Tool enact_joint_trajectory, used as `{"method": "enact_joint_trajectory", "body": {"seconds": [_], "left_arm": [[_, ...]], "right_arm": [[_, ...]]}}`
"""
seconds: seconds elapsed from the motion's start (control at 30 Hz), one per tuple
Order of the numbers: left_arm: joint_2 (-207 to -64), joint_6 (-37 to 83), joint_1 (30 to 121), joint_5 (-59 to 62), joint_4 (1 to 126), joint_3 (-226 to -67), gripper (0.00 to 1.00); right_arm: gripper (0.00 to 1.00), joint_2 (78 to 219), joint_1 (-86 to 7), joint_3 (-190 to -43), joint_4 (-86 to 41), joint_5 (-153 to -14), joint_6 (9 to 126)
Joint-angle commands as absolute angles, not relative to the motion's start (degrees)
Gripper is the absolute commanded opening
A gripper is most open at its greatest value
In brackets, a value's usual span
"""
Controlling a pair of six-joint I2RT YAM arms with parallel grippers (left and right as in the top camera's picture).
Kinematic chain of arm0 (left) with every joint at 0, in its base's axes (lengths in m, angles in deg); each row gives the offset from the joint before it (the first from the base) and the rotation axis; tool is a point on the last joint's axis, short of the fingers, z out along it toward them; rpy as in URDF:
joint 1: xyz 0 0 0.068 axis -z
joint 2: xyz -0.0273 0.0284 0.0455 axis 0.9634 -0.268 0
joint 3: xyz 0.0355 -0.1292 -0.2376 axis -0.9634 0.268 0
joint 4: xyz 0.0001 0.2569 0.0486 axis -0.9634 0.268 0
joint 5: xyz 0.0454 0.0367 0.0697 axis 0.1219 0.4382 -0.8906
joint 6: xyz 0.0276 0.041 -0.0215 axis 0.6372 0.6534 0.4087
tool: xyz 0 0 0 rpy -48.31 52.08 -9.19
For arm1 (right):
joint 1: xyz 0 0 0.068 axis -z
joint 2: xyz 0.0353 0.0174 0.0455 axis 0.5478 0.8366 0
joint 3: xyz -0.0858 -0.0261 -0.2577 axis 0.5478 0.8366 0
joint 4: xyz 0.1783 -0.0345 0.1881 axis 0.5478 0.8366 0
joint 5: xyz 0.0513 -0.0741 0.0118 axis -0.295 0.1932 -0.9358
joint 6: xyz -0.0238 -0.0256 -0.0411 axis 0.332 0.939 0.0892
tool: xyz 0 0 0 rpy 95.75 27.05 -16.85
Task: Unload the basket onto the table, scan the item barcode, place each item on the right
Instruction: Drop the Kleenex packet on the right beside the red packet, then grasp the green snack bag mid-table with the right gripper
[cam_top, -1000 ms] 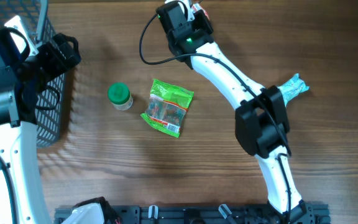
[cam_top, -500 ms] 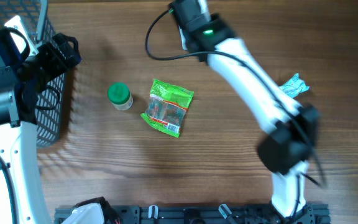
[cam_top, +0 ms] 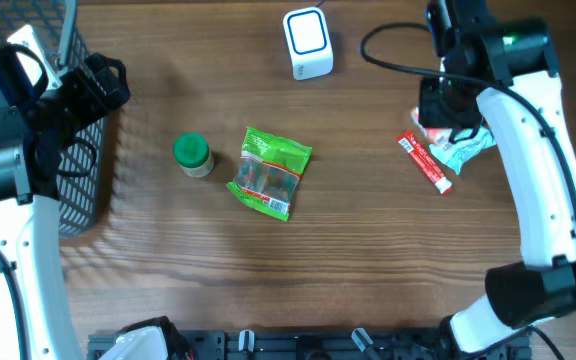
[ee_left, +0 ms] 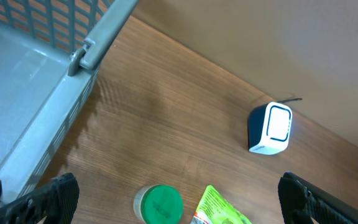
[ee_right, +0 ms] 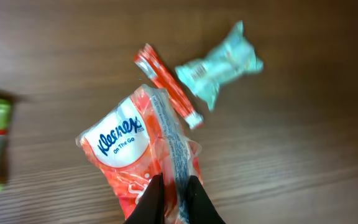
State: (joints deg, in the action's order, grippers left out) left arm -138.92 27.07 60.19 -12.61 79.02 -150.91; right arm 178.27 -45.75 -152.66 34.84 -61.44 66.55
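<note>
The right pincer (ee_right: 173, 186) is closed tight on one end of an orange tissue pack (ee_right: 123, 149). The pack hangs down from the fingertips, its white oval label turned toward the wrist camera and a crinkled seam running along its middle into the grip. So the item sits directly in the pincer, clear of the counter (cam_top: 318, 270).

On the wood beneath and just past the pack lies a red stick packet (ee_right: 166, 84), set at a slant. A teal wrapper (ee_right: 219, 65) lies just beside its end; whether the two touch cannot be told.

Farther toward the left side, a green snack packet (cam_top: 271, 172) lies flat near the middle of the counter. A small jar with a green lid (cam_top: 192, 153) stands upright just beside it.

The white scanner (cam_top: 308, 43) stands at the far edge, well apart from the right pincer and the pack it grips.

At the far left, the left pincer (ee_left: 176, 182) hangs with its jaws spread wide and nothing between them, next to a grey mesh basket (cam_top: 83, 160)
</note>
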Motion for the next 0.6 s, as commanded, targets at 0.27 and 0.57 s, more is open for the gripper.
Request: {"method": "enact_joint_trajectory", "body": {"seconds": [0.27,0.57], "left_arm": [[-139.0,27.0,59.9,-12.3,78.9,-151.4,1.0],[-139.0,27.0,59.9,-12.3,78.9,-151.4,1.0]], "right_arm": [[0.07,179.2,-43.6,-120.6,11.4,-62.1,64.4],[0.67,179.1,-43.7,-110.8,-3.3,-61.8,64.9]]}}
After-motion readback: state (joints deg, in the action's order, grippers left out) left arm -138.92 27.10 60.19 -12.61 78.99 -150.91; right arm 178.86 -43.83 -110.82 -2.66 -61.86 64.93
